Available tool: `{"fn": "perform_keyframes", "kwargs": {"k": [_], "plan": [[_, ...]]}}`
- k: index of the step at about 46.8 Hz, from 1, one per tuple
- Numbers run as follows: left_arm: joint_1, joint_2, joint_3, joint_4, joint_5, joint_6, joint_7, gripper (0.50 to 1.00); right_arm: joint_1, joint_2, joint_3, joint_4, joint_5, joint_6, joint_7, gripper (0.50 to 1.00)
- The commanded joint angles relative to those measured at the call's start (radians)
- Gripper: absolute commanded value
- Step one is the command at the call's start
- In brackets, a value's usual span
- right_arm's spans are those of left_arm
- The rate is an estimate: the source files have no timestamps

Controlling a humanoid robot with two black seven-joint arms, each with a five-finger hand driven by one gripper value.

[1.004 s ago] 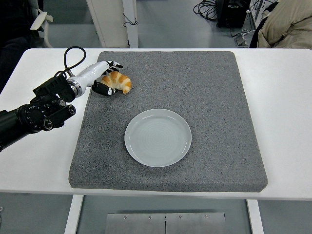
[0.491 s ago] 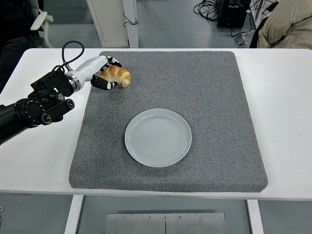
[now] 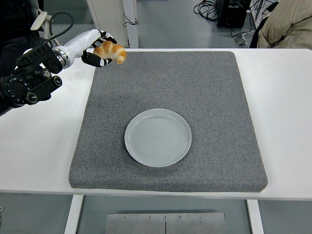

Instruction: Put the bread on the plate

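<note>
Bright, even indoor light falls from overhead across my white table (image 3: 287,122), which looks almost washed out. The grey mat (image 3: 214,97) shows crisp speckled grain — focus is sharp throughout. The plate (image 3: 158,137) carries a soft sheen, with only a thin shadow along its near rim. My left hand (image 3: 95,46) looks slightly soft-edged. The table's far edge bows faintly — mild lens distortion.

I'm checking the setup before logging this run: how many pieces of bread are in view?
1. The only bread, a croissant, is held in the left hand above the far-left corner of the grey mat. The plate holds none, and nothing could hide another.
</note>
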Motion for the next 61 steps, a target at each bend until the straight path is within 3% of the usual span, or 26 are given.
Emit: {"fn": "perform_keyframes", "kwargs": {"k": [1, 9, 19, 61], "plan": [[-0.020, 0.010, -0.010, -0.002, 0.000, -0.010, -0.011, 0.583, 0.000, 0.000, 0.000, 0.000, 0.000, 0.000, -0.001, 1.000], [-0.066, 0.052, -0.022, -0.051, 0.000, -0.039, -0.011, 0.581, 0.000, 0.000, 0.000, 0.000, 0.000, 0.000, 0.001, 1.000], [-0.109, 0.127, -0.042, -0.231, 0.002, -0.036, 0.003, 0.583, 0.000, 0.000, 0.000, 0.000, 0.000, 0.000, -0.001, 1.000], [-0.144, 0.213, -0.085, -0.695, 0.052, -0.028, 0.011, 0.589, 0.000, 0.000, 0.000, 0.000, 0.001, 0.000, 0.001, 1.000]]}}
